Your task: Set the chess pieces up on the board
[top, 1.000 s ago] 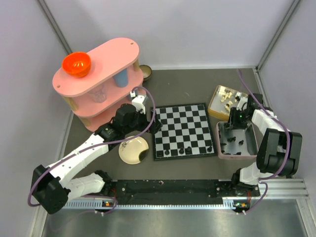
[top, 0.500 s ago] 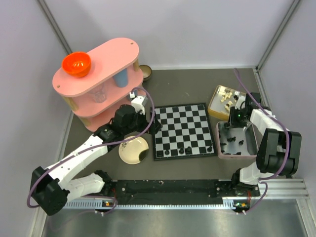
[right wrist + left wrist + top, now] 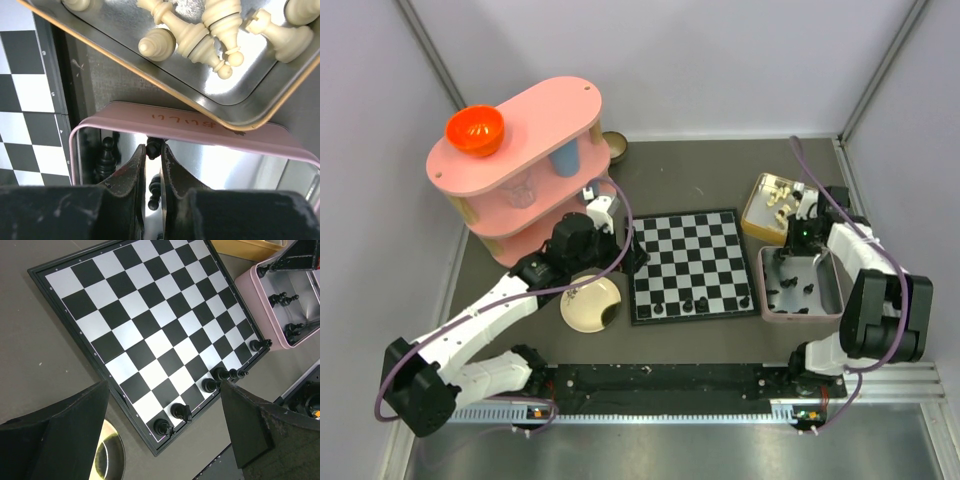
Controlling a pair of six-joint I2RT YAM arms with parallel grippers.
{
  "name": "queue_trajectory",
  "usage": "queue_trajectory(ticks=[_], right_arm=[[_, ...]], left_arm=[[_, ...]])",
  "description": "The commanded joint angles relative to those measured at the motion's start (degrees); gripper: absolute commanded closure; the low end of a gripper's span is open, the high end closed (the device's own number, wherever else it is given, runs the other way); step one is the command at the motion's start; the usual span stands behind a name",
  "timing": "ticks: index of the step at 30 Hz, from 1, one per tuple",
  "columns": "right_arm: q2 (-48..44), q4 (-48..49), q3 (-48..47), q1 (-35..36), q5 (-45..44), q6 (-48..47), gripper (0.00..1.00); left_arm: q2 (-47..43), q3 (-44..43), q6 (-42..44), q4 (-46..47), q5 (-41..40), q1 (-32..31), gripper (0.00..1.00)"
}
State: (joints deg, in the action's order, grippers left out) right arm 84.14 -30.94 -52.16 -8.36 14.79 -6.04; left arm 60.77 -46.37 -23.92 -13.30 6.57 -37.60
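Note:
The board (image 3: 690,262) lies mid-table, with several black chess pieces (image 3: 688,303) on its near row. In the left wrist view the board (image 3: 150,325) fills the frame and those pieces (image 3: 180,411) stand along its near edge. My left gripper (image 3: 636,250) is open and empty, above the board's left edge. My right gripper (image 3: 798,243) is at the far end of the pink tin (image 3: 763,290), which holds more black pieces (image 3: 790,290). In the right wrist view its fingers (image 3: 136,165) are shut on a black piece (image 3: 153,147) just inside the tin's rim (image 3: 215,127).
A yellow tin (image 3: 758,222) of cream-white chessmen (image 3: 200,35) sits just beyond the pink tin. A round cream plate (image 3: 590,303) lies left of the board. A pink three-tier shelf (image 3: 520,150) with an orange bowl (image 3: 474,130) stands at the back left.
My right gripper has shifted slightly toward the far end of the pink tin. My left arm has barely moved.

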Motion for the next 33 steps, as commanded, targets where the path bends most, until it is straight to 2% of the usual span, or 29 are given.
queue_trajectory(ticks=[1, 5, 14, 17, 21, 33], right_arm=[[-6.2, -2.3, -0.3, 0.5, -1.0, -4.8, 0.99], [-10.5, -5.4, -0.5, 0.5, -0.3, -7.4, 1.0], [-19.5, -13.7, -0.7, 3.0, 12.8, -17.9, 0.99], [-22.3, -16.7, -1.7, 8.0, 16.5, -20.1, 0.99], [-24.2, -17.7, -2.5, 19.0, 17.5, -20.1, 0.99], [-21.0, -17.7, 0.6, 33.1, 14.4, -23.3, 0.98]], left_arm=[[-2.0, 0.3, -0.3, 2.3, 0.6, 0.2, 0.03], [-1.9, 0.4, -0.3, 2.5, 0.6, 0.2, 0.03], [-2.1, -0.6, 1.2, 2.4, 0.2, 0.2, 0.03], [-2.7, -0.8, 1.9, 2.1, -1.0, 0.3, 0.03], [-3.6, -1.4, 2.8, 0.6, -2.8, 0.2, 0.03], [-10.7, 2.2, 1.5, -2.3, -8.8, 0.2, 0.03]])
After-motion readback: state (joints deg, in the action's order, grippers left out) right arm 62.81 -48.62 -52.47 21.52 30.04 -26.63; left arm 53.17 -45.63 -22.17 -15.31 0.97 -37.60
